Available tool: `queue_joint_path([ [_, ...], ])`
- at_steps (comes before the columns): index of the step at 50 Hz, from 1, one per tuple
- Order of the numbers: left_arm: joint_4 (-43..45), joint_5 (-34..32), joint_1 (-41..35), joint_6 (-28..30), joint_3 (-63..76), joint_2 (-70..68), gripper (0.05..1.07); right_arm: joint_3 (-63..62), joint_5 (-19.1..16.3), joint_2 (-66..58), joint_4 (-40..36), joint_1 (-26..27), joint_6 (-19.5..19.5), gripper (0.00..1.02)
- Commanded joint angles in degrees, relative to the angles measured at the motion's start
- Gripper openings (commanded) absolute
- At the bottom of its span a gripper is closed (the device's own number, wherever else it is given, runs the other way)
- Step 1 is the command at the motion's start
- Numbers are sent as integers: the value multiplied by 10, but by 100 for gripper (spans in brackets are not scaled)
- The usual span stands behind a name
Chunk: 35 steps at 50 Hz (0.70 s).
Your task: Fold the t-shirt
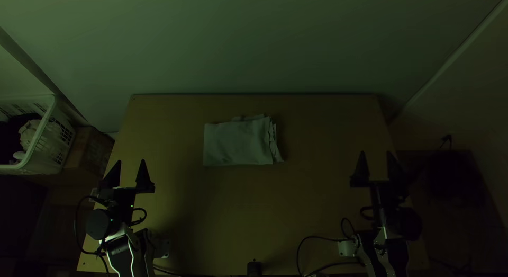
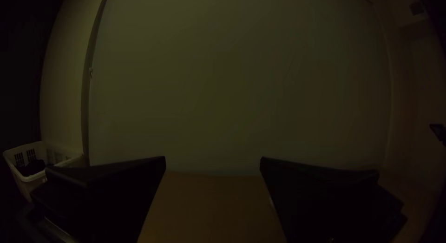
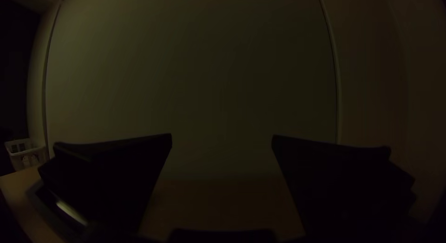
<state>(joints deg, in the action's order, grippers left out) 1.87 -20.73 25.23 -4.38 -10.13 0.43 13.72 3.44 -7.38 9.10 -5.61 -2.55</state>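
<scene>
The scene is dim, and we lose the lower parts of both arms at the near edge of the table point(image 1: 317, 203). A small dark object point(image 1: 254, 268) by the middle of that edge is cut off too, and too dark for us to name. Off the table's left side stands a white basket point(image 1: 44, 130), cropped by the top view's border; we make out dark and pale cloth in it, but not the separate pieces. The brown box point(image 1: 90, 150) between basket and table is murky, and the dark shapes on the floor off the table's right side blur together for us.

The t-shirt point(image 1: 238, 143) lies on the far half of the table, a little left of its middle. We see a pale, greyish, flat rectangle, longer from side to side, with fairly straight left and near edges. Its right end looks looser: layered, crinkled edges, and a small point flaring at the near corner. Bits of cloth poke out past its far edge. How many folds lie underneath, we cannot tell.

Over the table's left side, the left gripper point(image 1: 130, 161) has its fingers spread apart. The right gripper point(image 1: 376, 152), by the table's right side, also has a wide gap between its fingers. We see both grippers well apart from the cloth.
</scene>
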Motion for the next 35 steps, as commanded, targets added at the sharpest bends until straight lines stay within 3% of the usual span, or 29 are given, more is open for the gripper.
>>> queue_joint_path([
  [1,9,2,-1,15,19,-4,103,-35,-1,22,16,-7,-9,99],
  [7,9,2,1,26,42,-5,103,-77,-1,76,0,-19,-9,99],
  [21,3,3,5,59,92,-6,103,-136,-1,77,-50,-20,-18,99],
  [28,2,11,17,60,93,-4,103,-134,-2,76,-91,-20,-41,99],
  [32,9,20,38,63,95,-4,103,-133,-2,75,-95,-22,-32,99],
  [35,9,20,42,63,95,-4,103,-133,-2,76,-94,-12,4,99],
])
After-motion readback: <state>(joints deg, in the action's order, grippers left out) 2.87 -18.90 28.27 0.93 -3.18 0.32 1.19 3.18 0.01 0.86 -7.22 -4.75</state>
